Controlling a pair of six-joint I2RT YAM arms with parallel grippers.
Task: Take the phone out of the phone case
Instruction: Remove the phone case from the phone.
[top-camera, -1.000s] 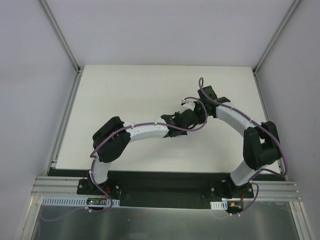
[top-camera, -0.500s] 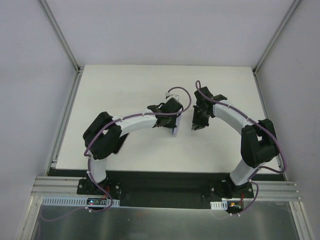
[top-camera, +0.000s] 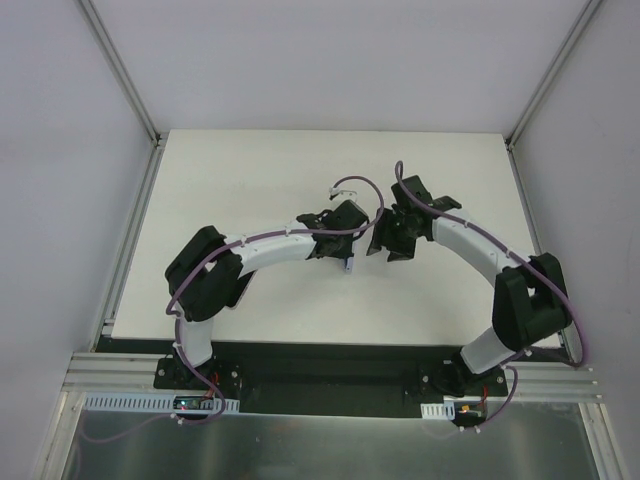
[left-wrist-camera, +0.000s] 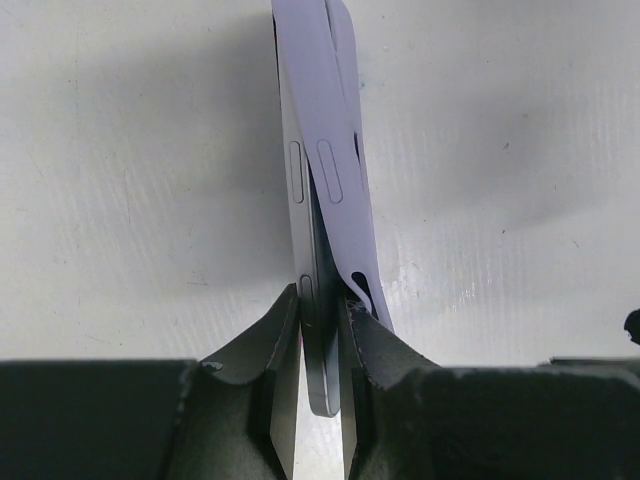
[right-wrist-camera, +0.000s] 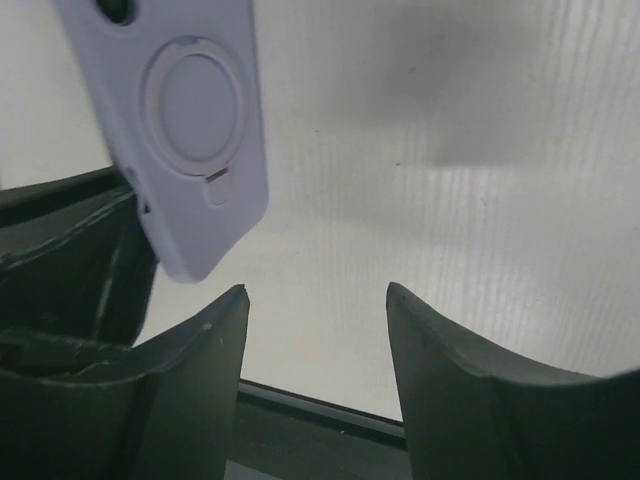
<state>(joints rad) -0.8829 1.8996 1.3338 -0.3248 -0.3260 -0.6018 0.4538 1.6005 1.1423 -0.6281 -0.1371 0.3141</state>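
The phone, silver-edged, stands on edge above the table, and my left gripper is shut on its near end. The lavender phone case still wraps the far part of the phone but has peeled away to the right at the near corner. From the right wrist the case's back with its round ring shows at upper left. My right gripper is open beside it, nothing between its fingers. From above, the left gripper and right gripper sit close together over the table's middle, a sliver of case showing.
The white table is bounded by metal frame posts at the back corners and white walls. A dark rail with both arm bases runs along the near edge.
My right gripper has opened and let go of the case. The left arm drew back to the left with the phone, then stayed nearly still.
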